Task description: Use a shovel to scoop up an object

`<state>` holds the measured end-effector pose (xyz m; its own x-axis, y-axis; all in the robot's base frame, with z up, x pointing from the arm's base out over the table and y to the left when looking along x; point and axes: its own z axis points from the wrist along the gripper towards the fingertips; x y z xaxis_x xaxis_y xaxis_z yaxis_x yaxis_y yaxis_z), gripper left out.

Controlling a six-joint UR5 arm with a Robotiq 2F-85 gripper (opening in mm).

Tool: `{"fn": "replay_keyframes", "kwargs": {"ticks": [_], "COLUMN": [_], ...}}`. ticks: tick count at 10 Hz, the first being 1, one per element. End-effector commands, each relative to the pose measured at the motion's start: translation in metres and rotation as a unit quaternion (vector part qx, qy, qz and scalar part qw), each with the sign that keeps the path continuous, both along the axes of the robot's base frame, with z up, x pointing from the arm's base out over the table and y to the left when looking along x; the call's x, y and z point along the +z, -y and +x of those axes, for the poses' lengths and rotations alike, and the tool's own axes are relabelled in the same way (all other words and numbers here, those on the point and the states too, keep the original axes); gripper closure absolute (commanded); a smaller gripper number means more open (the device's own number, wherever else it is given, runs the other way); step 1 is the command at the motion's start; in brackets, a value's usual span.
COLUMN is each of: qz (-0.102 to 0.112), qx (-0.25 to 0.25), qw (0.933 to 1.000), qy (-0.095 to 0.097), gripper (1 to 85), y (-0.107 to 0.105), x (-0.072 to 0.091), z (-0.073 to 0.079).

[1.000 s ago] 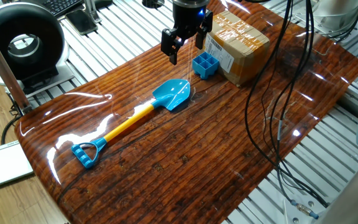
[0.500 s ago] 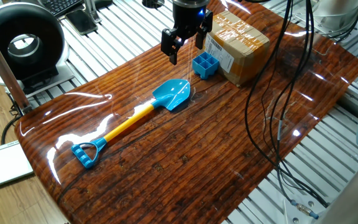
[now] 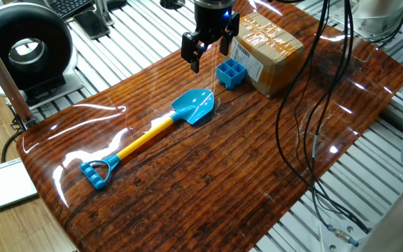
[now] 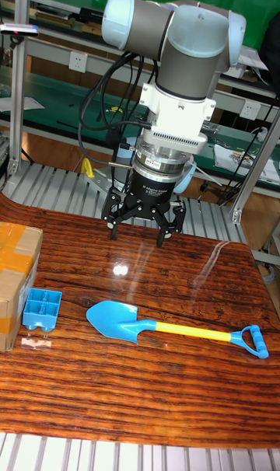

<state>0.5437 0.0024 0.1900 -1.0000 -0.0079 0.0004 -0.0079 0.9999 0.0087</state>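
The shovel (image 3: 149,137) lies flat on the wooden table, its light-blue blade (image 3: 194,105) toward the back, its yellow shaft running to the blue loop end (image 3: 98,171) at the front left. In the tall fixed view the shovel (image 4: 175,327) lies with its blade to the left. The object, a small blue four-compartment tray (image 3: 231,73), stands against the cardboard box; the tall view has the tray (image 4: 41,308) left of the blade. My gripper (image 3: 209,50) hangs open above the table behind the blade, holding nothing. From the tall view the gripper (image 4: 141,232) is clearly apart from the shovel.
A brown cardboard box (image 3: 267,51) sits at the back of the table, touching the tray. Black cables (image 3: 306,105) hang over the right side. A round black device (image 3: 23,49) stands off the table at left. The table's front edge (image 3: 54,203) is near the loop end.
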Motion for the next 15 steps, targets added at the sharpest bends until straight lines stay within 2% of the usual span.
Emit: {"fn": "replay_keyframes", "kwargs": {"ticks": [1, 8, 10, 11, 13, 14, 15], "qz": [0.032, 0.014, 0.007, 0.006, 0.030, 0.024, 0.008], "qx": [0.136, 0.114, 0.130, 0.151, 0.164, 0.173, 0.181], "qw": [0.9898, 0.9934, 0.9915, 0.9885, 0.9857, 0.9841, 0.9828], "qy": [0.025, -0.009, -0.002, 0.012, 0.027, 0.030, 0.033], "gripper": [62.3, 62.3, 62.0, 60.3, 48.3, 46.7, 45.3], "y": [-0.020, -0.009, -0.006, -0.006, -0.020, -0.017, -0.009], "x": [0.001, 0.000, 0.000, 0.000, 0.001, 0.001, 0.001], "z": [0.010, -0.006, -0.002, 0.005, 0.010, 0.012, 0.015]}}
